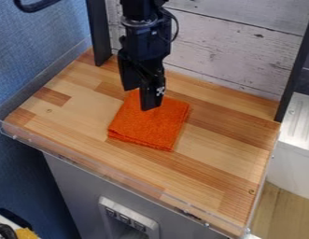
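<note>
The black gripper [138, 98] hangs down over the upper part of an orange folded cloth [151, 124]. Its two fingertips stand apart, one at the cloth's upper left edge and the other lower, over the cloth. Whether the lower tip touches the fabric, I cannot tell. The cloth lies flat in a rough square near the middle of the wooden top, with layered edges along its front side. Part of its upper edge is hidden behind the gripper.
A clear low rim [113, 178] runs along the front of the wooden surface [222, 154]. Whitewashed boards [225, 51] stand behind it, between two black uprights. A blue wall is at the left and a white unit [297, 158] at the right.
</note>
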Available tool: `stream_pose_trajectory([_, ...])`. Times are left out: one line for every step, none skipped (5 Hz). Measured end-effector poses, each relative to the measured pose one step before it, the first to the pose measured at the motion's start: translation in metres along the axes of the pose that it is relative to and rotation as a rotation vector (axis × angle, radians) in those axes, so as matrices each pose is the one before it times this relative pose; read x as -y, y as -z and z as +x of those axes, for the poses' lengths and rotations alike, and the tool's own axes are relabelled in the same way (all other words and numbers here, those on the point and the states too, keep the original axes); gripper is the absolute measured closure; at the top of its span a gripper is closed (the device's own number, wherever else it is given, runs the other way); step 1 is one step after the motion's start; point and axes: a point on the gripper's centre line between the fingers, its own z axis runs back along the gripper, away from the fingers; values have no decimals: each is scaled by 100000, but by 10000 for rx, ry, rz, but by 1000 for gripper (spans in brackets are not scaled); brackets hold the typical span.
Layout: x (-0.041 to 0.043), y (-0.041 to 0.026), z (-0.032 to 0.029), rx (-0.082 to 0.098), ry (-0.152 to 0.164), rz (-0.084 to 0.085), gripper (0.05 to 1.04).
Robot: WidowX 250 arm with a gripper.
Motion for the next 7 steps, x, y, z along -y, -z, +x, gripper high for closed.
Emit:
stream_pose_trajectory([202,215,930,30,646,-88,87])
stream_pose_trajectory([-291,134,768,-81,511,-186,88])
stream_pose_trajectory([-410,-33,409,-88,364,-107,128])
stream_pose_trajectory([-590,652,292,-137,228,-143,407])
stream_pose_trajectory([-393,930,65,-93,86,-101,703])
stream_pose_trajectory([-159,860,60,38,83,130,923])
stream_pose_trajectory([27,1231,-380,-102,-29,70,1018])
